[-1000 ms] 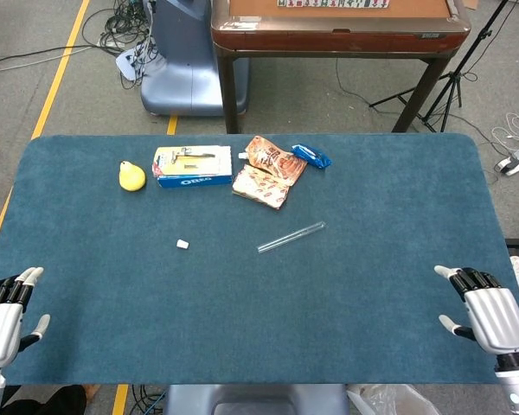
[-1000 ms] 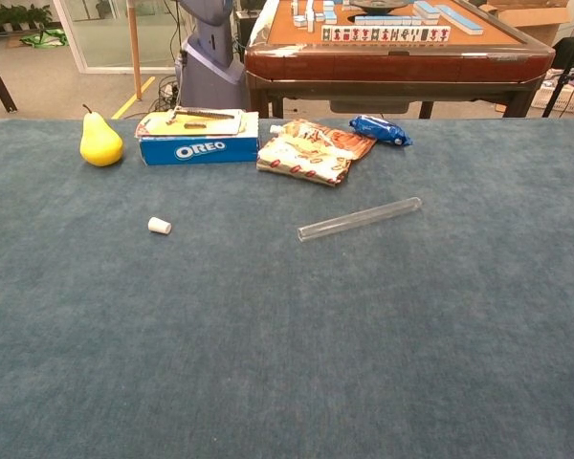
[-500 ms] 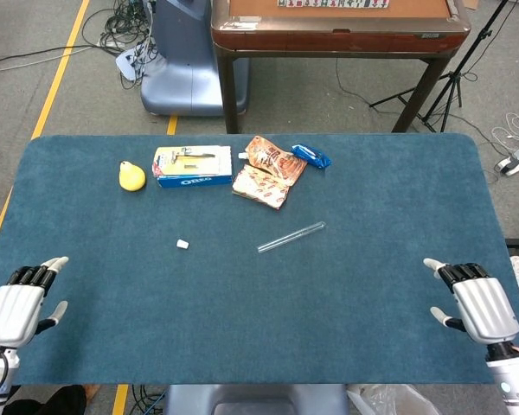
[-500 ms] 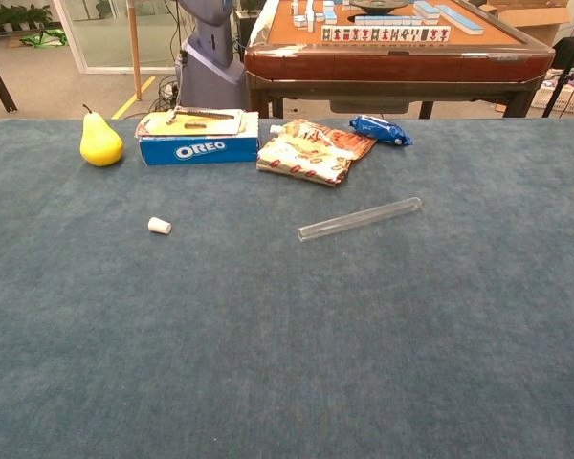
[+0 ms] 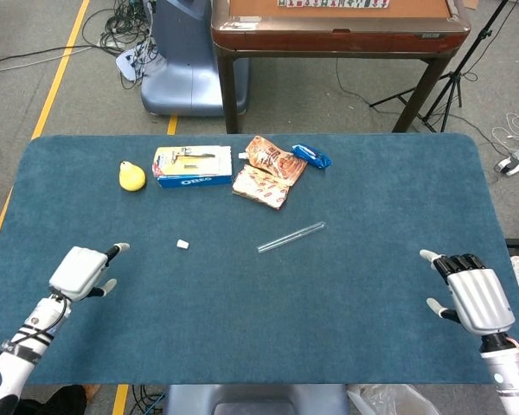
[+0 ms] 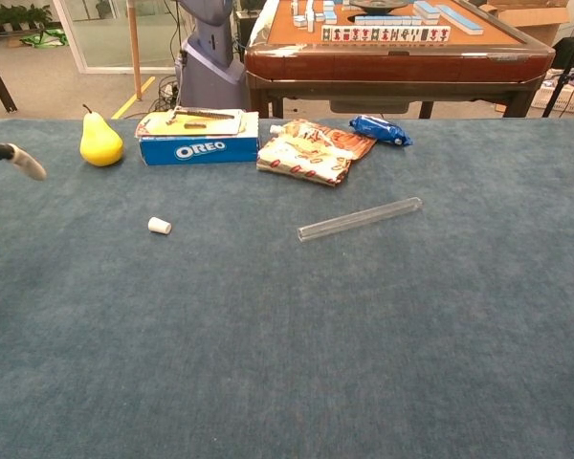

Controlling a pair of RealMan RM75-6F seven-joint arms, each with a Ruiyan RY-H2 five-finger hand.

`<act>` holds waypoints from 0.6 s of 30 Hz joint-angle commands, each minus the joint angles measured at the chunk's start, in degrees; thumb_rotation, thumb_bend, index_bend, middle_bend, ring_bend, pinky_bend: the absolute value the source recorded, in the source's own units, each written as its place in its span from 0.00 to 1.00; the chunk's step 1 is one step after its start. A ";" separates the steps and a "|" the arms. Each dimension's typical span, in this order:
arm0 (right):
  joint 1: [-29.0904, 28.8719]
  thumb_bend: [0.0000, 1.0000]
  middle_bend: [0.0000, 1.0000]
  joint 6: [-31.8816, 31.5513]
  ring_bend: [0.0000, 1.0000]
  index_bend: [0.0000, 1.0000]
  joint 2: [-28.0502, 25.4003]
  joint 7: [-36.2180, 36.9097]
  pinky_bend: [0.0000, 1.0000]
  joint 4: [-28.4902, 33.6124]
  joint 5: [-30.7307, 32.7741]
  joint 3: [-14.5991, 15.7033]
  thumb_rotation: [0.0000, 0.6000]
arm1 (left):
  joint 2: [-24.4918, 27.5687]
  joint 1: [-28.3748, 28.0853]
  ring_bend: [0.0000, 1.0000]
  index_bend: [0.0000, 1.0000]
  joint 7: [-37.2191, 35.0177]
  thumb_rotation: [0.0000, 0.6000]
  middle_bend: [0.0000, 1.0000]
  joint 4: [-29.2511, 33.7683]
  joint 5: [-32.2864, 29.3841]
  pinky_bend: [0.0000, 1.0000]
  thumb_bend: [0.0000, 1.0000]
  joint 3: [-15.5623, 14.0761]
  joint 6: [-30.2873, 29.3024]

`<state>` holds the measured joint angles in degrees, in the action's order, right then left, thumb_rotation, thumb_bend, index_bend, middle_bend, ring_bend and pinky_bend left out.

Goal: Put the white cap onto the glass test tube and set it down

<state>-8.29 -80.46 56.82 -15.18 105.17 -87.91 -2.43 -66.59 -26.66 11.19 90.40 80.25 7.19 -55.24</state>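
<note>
The small white cap [image 5: 182, 245] [image 6: 159, 226] lies alone on the blue table cloth, left of centre. The glass test tube [image 5: 291, 237] [image 6: 360, 219] lies flat and slanted near the middle, well apart from the cap. My left hand [image 5: 84, 271] hovers over the near left of the table, fingers apart and empty, a short way left of the cap; only its fingertips [image 6: 21, 161] show at the chest view's left edge. My right hand [image 5: 472, 294] is open and empty at the near right, far from the tube.
At the back of the table sit a yellow pear [image 5: 131, 176], an Oreo box [image 5: 192, 167], a snack bag [image 5: 268, 171] and a blue wrapper [image 5: 311, 156]. A brown table [image 5: 337, 26] and a robot base [image 5: 186, 60] stand beyond the far edge.
My left hand has moved forward and to the right over the table, toward the cap. The right hand has edged slightly forward. Cap and tube have not moved.
</note>
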 commanded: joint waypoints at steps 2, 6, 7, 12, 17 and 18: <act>0.17 0.13 0.40 -0.46 0.36 0.25 -0.42 -0.36 0.33 0.42 0.32 -0.25 1.00 | -2.59 -6.24 1.00 0.16 2.60 1.00 0.97 -2.03 -8.03 1.00 0.29 1.71 9.12; 0.41 0.13 0.40 -0.55 0.36 0.25 -0.65 -0.21 0.33 0.40 0.93 -0.29 1.00 | -4.91 -9.55 1.00 0.15 5.55 1.00 0.98 -4.05 -12.91 1.00 0.29 1.78 13.13; 0.46 0.13 0.40 -0.52 0.36 0.25 -0.66 -0.08 0.33 0.32 1.09 -0.28 1.00 | -5.67 -10.46 1.00 0.15 6.41 1.00 0.98 -4.67 -14.37 1.00 0.29 1.68 14.11; 0.66 0.13 0.40 -0.58 0.36 0.25 -0.57 0.57 0.33 -0.20 1.28 -0.19 1.00 | -8.46 -13.65 1.00 0.14 8.48 1.00 0.98 -7.24 -20.13 1.00 0.29 1.43 17.11; 0.93 0.13 0.40 -0.62 0.36 0.25 -0.50 1.24 0.33 -0.74 1.55 -0.04 1.00 | -10.31 -16.06 1.00 0.13 9.16 1.00 0.98 -9.15 -24.17 1.00 0.29 0.68 18.96; 0.98 0.13 0.40 -0.62 0.36 0.25 -0.50 1.43 0.33 -0.83 1.59 -0.02 1.00 | -10.57 -16.39 1.00 0.13 9.20 1.00 0.98 -9.41 -24.58 1.00 0.29 0.49 19.17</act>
<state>-7.35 -81.07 56.31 -13.81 104.39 -86.36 -2.46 -76.60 -42.44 20.14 81.54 56.32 8.03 -36.59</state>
